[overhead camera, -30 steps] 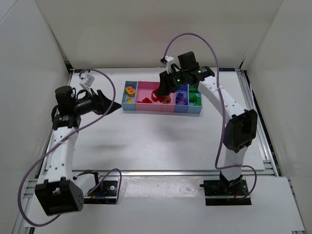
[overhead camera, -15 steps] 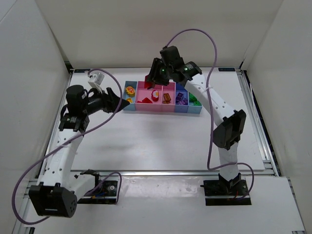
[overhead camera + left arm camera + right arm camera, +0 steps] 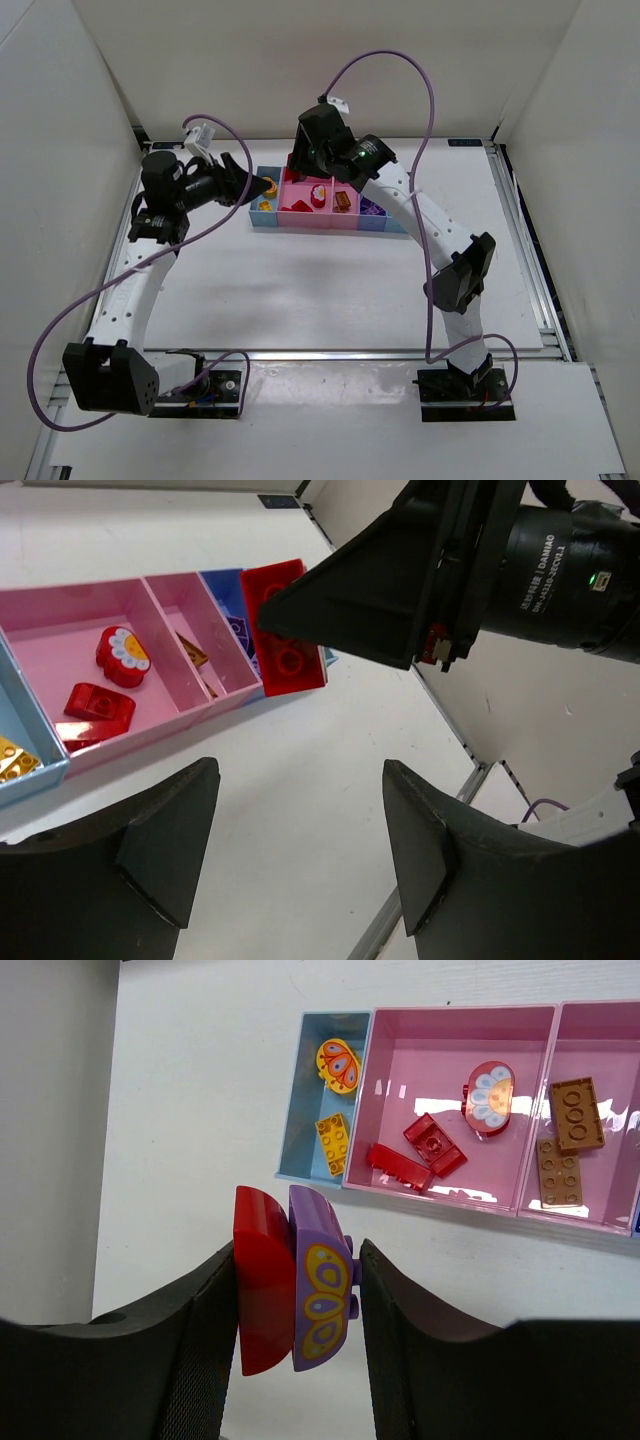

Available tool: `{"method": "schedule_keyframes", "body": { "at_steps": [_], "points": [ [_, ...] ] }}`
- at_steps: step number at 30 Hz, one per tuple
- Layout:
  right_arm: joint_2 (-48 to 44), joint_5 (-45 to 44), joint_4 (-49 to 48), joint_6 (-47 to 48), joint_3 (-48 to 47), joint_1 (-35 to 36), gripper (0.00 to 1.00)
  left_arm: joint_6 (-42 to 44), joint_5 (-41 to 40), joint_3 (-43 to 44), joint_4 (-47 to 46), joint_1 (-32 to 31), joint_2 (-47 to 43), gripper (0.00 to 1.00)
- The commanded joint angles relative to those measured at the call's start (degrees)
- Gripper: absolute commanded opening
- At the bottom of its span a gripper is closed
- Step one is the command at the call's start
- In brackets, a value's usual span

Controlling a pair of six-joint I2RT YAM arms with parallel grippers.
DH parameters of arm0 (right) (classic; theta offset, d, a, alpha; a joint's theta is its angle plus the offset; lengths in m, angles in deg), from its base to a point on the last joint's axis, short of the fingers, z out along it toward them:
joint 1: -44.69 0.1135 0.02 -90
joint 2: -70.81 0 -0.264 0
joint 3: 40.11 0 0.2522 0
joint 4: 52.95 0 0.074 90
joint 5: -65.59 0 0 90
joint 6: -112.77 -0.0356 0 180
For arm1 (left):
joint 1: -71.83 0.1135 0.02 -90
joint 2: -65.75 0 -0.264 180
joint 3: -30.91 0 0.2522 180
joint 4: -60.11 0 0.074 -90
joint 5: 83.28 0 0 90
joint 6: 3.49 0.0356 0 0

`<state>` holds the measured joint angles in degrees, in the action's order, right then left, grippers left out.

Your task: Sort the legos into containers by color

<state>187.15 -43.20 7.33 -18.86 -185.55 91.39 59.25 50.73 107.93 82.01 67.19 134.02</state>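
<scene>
The right pincer [image 3: 296,1285] is clamped on a two-piece stack [image 3: 292,1278]. A red piece [image 3: 262,1280] lies against its left finger and a purple butterfly piece [image 3: 322,1295] against its right finger, the two pressed face to face and held clear of the bench [image 3: 200,1080]. Beyond its fingertips lies the row of containers. The light blue bin [image 3: 300,1090] with two yellow pieces [image 3: 338,1065] is straight ahead. The pink bin [image 3: 420,1050], holding red pieces and a flower piece [image 3: 488,1095], is ahead to the right, and a second pink bin [image 3: 612,1185] with brown bricks is farther right. The left pincer [image 3: 295,780] hovers with its jaws apart and nothing between them. The held stack sits ahead of and above its fingertips, with the blue bin [image 3: 222,588] behind it. The step in hand looks like splitting a mixed-colour stack, since red and purple belong in different bins. The next move probably calls for the left pincer to grip one exposed half squarely and pull while the right holds firm. Red would then go to the pink bin, purple likely to the blue bin. A glancing grip could knock the stack loose.
</scene>
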Motion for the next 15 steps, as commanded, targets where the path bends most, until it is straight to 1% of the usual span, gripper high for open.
{"method": "schedule_keyframes", "body": {
  "at_steps": [1,7,15],
  "points": [
    [0.1,-1.4,-1.1,-1.0,-2.0,0.5,0.0,-0.7,0.6,2.5,-3.3,-0.8,0.5,0.76],
    [1.2,2.3,-1.8,-2.4,-4.4,0.5,0.0,-0.3,1.3,2.3,-3.7,-0.9,1.6,0.77],
    [0.5,8.1,-3.1,-4.7,-4.4,0.5,0.0,0.3,1.1,3.5,-4.9,-2.5,3.8,0.79]
  ]
}}
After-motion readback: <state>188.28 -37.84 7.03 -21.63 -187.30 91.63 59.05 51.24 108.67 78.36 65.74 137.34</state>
